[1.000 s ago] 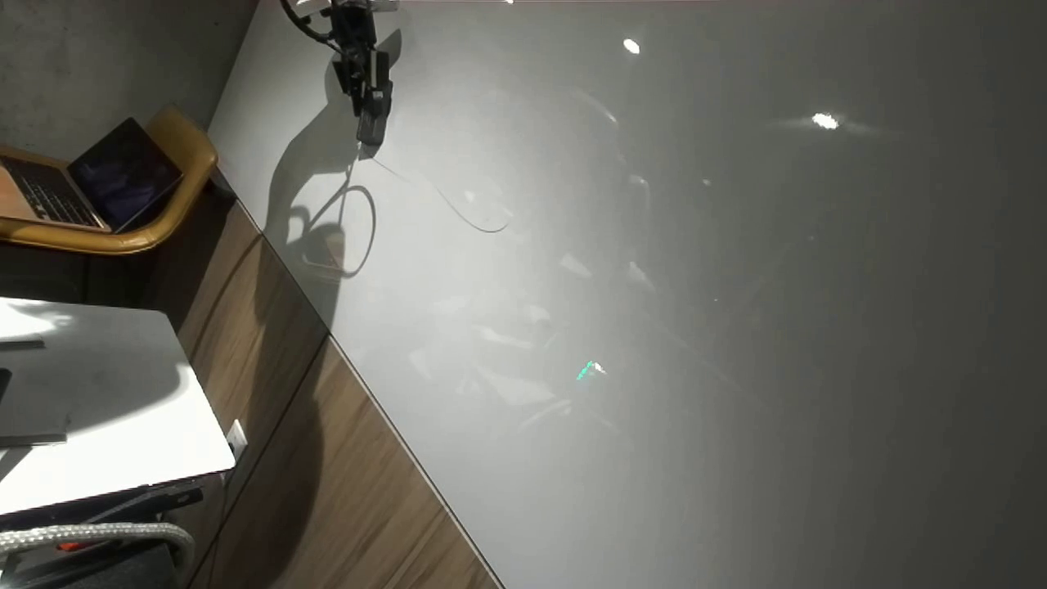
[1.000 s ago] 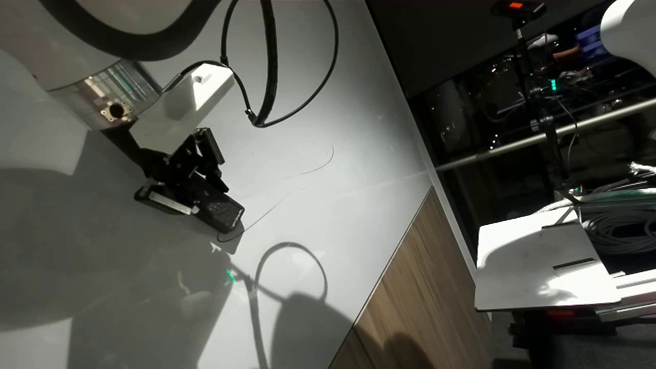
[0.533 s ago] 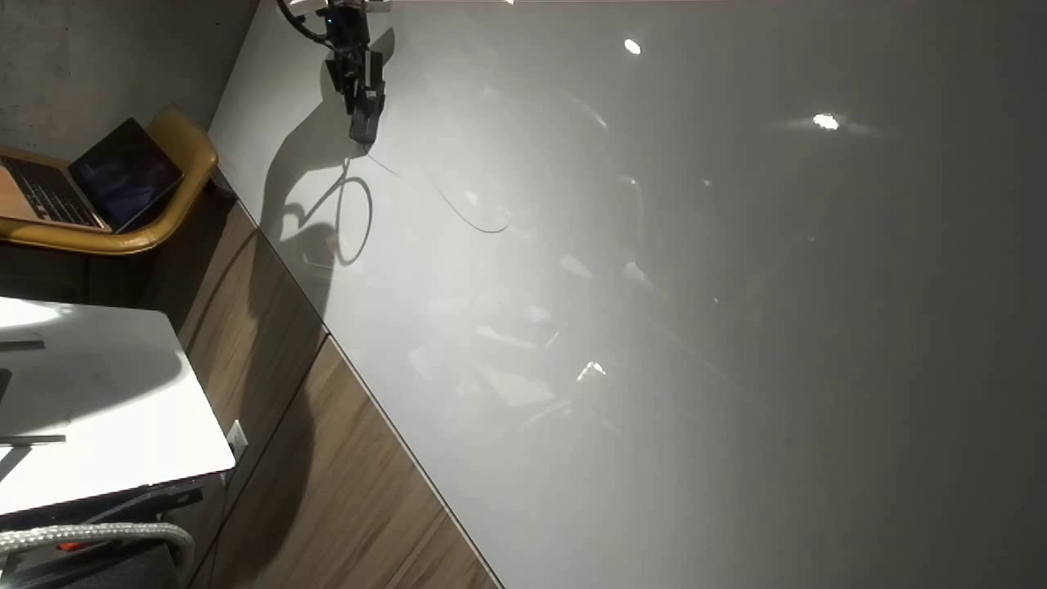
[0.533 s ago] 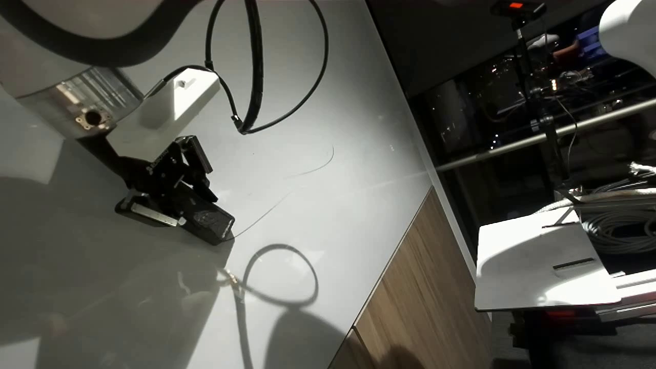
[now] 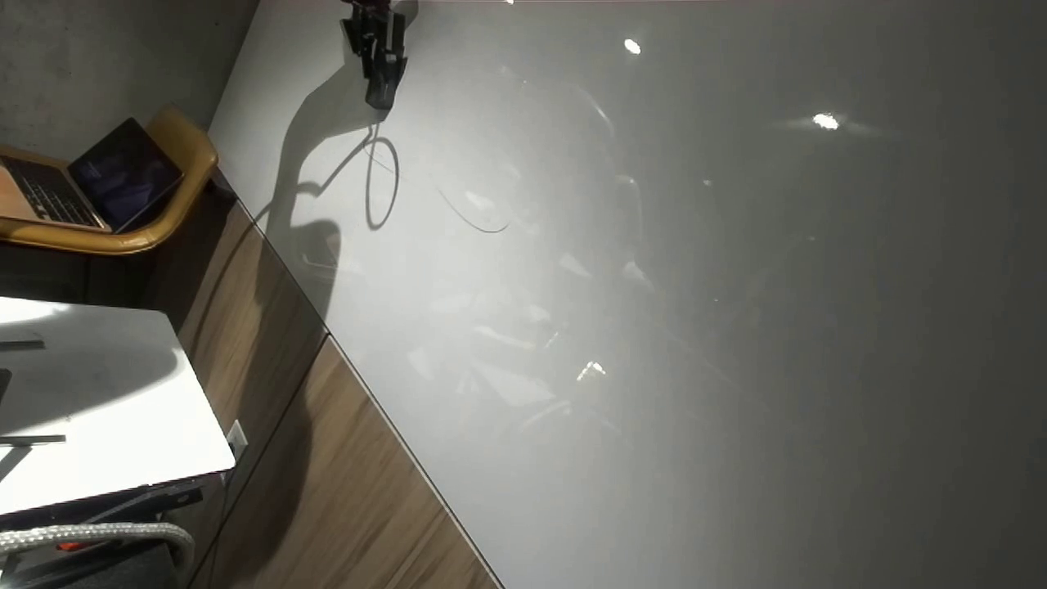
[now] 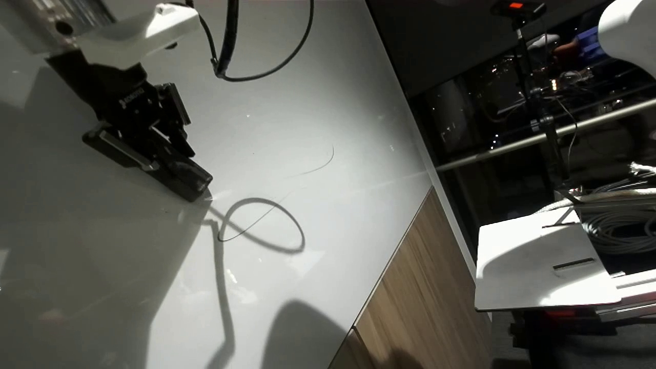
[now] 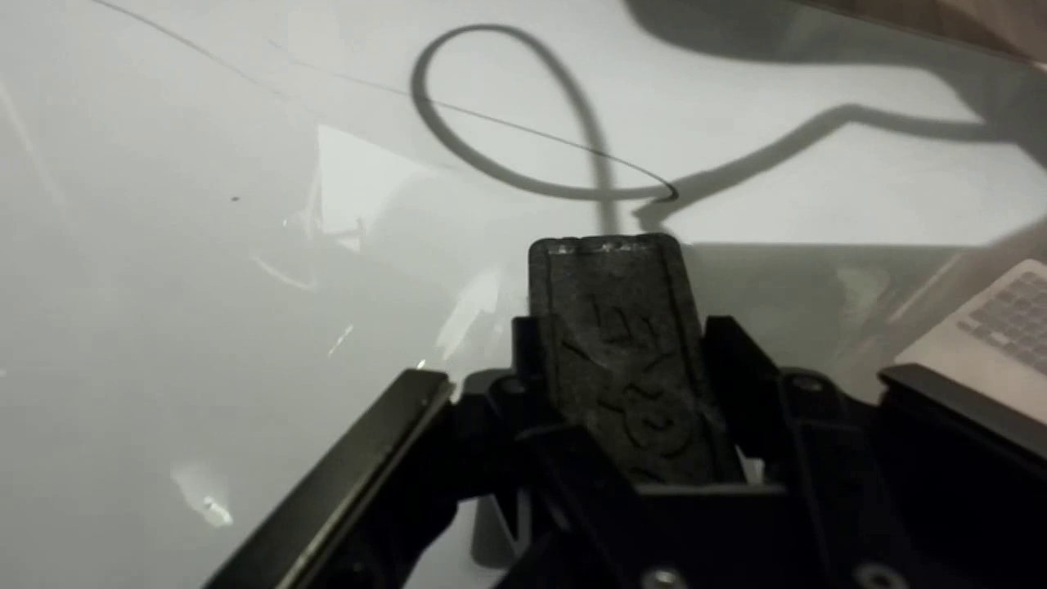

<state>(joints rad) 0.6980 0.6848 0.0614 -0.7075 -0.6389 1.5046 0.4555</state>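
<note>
The black two-fingered gripper (image 7: 623, 360) is pinching a scuffed black rectangular block (image 7: 615, 286) by its sides, the block's far end projecting ahead of the grip. Beyond that end, a thin dark curved line (image 7: 536, 132) is crossing a glossy pale-grey surface (image 7: 123, 327), near the block but not touching it.

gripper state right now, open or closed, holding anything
Gripper: closed, holding a dark rectangular block gripped by its two sides, one end sticking out past the fingertips.
</note>
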